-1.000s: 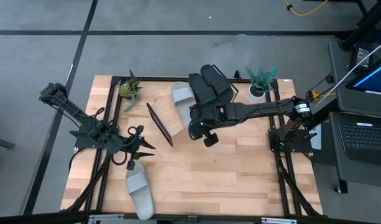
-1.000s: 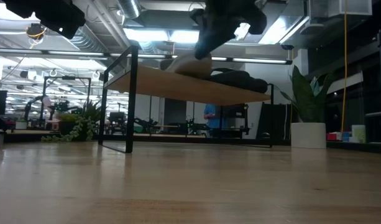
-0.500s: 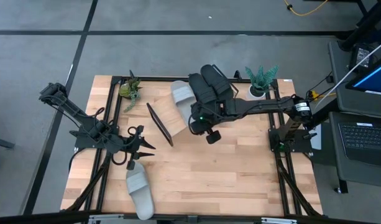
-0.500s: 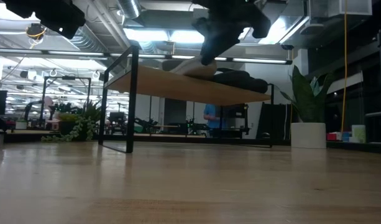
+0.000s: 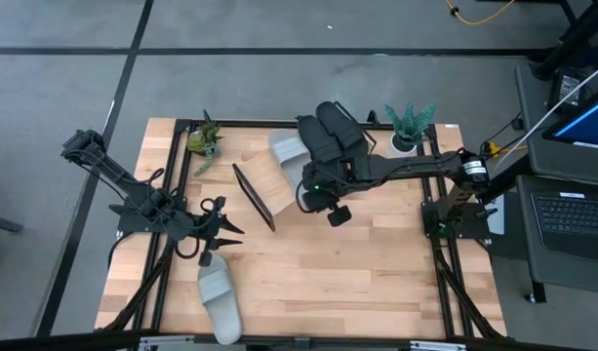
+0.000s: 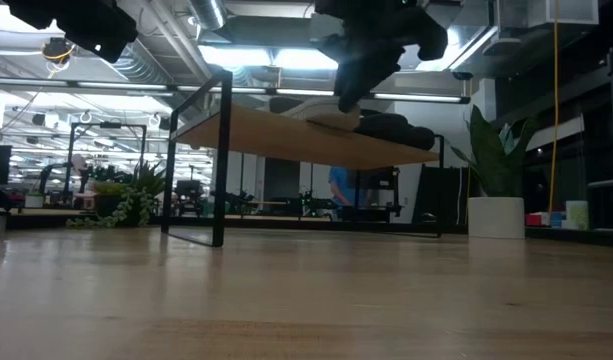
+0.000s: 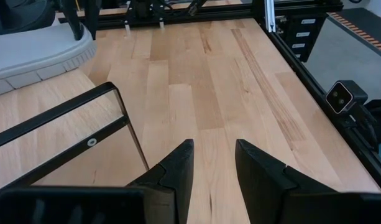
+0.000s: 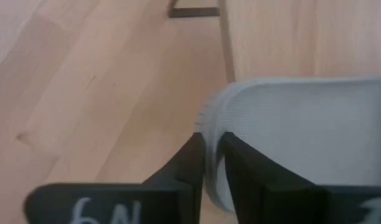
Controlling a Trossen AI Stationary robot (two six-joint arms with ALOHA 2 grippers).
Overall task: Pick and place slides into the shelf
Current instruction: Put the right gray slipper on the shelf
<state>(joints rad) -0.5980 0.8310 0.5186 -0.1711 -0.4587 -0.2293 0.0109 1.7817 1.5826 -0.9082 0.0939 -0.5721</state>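
The right gripper [image 8: 210,163] pinches the grey slide's [image 5: 291,154] edge on the shelf [image 5: 269,180], beside two black slides [image 5: 330,134]; left gripper [image 5: 223,230], fingers spread, waits near another grey slide [image 5: 220,301].

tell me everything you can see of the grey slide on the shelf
The light grey slide is a matte, foam-looking sandal with a wide strap, lying on the tilted wooden shelf beside the two black slides. Its ridged heel edge sits between the right gripper's fingers, which look barely parted around it. In the low view only its rounded end shows above the board.
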